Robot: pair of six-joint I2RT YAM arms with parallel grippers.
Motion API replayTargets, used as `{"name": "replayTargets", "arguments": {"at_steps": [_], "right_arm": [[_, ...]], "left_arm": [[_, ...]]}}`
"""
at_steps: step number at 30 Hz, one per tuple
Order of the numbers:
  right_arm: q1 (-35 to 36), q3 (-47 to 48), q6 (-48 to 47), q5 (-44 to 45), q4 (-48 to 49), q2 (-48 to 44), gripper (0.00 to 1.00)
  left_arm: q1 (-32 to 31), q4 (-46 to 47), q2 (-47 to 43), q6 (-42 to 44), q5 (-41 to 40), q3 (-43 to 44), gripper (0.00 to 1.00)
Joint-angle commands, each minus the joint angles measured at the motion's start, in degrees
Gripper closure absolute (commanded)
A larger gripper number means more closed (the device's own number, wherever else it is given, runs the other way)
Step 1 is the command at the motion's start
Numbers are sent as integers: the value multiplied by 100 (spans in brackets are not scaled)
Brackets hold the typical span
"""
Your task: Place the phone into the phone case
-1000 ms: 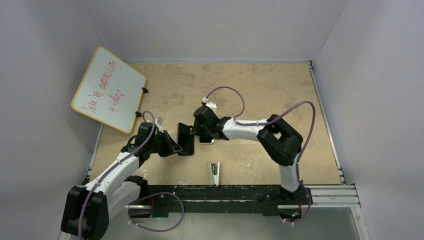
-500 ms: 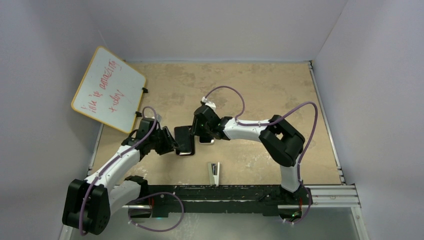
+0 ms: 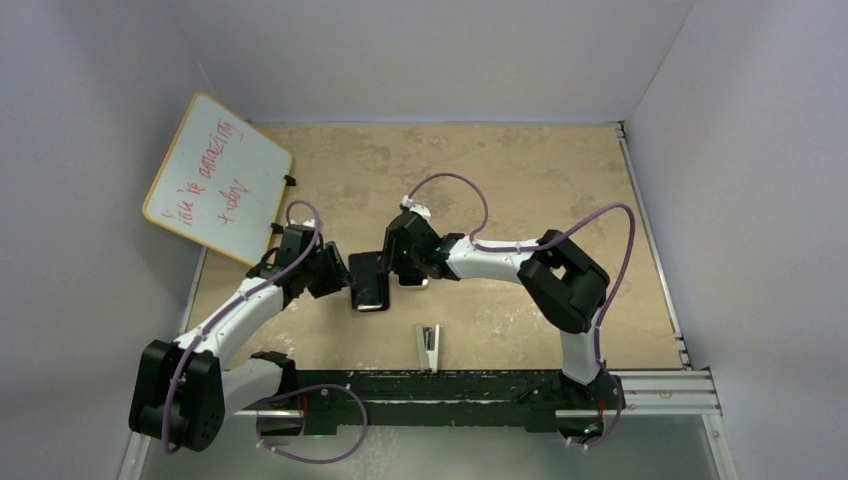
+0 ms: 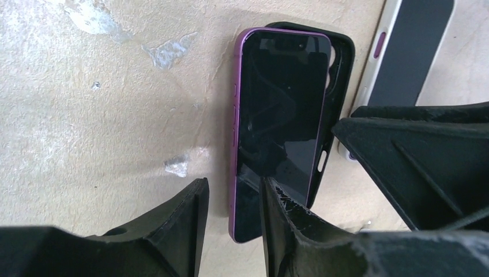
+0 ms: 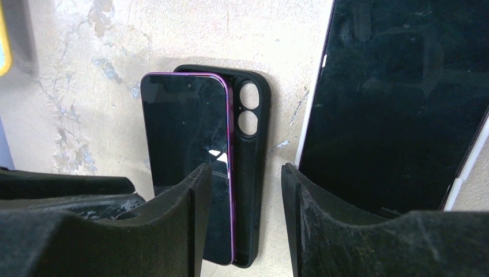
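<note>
Phone (image 4: 277, 121) lies screen-up, offset over phone case (image 4: 337, 86), not seated, left of ctr, nearer worktop's near edge. Left gripper (image 4: 232, 187) & right gripper (image 5: 245, 173) both parted, nothing held. We judge phone stiff, slick, fragile; take by long edges.

Whiteboard (image 3: 218, 178) leans at left; white-edged device (image 4: 412, 52) lies flat on table (image 3: 520, 170).

My 2 grippers crowd the middle: left gripper (image 3: 345, 283) and right gripper (image 3: 390, 265) hang nose to nose over the phone (image 4: 277, 115), no lane between them. A white-edged second device (image 5: 398, 104) lies just beside the phone case (image 5: 251, 156), blocking that flank. On the phone's other side I see bare table (image 4: 86, 115). The whiteboard (image 3: 215, 180) walls the far-left corner; the far half lies open.
</note>
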Motion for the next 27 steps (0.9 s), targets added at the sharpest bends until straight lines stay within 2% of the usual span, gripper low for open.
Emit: {"name": "replayTargets", "arguments": {"at_steps": [1,3,7,8,13,18,21,25,27], "right_arm": [[47,143,-95,-107,-71,76,50],[61,143,-98,-108,-53,107,49],[87,194,-105,-130,-77,209,49],[92,226,-124,-131,-82,234,49],[116,342,-153,-157,-90,352,50],[128,290,-310,-300,163,404,58],[128,265,-336,-322,112,426,61],[128,150,-341,-334,49,311,63],[128,150,-312,-306,-72,275,65]], "left_arm": [[57,408,302,147,-35,260,62],[72,451,434,160,-19,268,64],[92,618,552,209,122,250,81],[92,661,581,245,178,252,83],[92,801,733,428,474,286,84],[92,959,759,526,792,258,84],[94,990,757,455,916,282,81],[99,505,616,417,550,569,63],[101,199,557,443,266,712,58]]}}
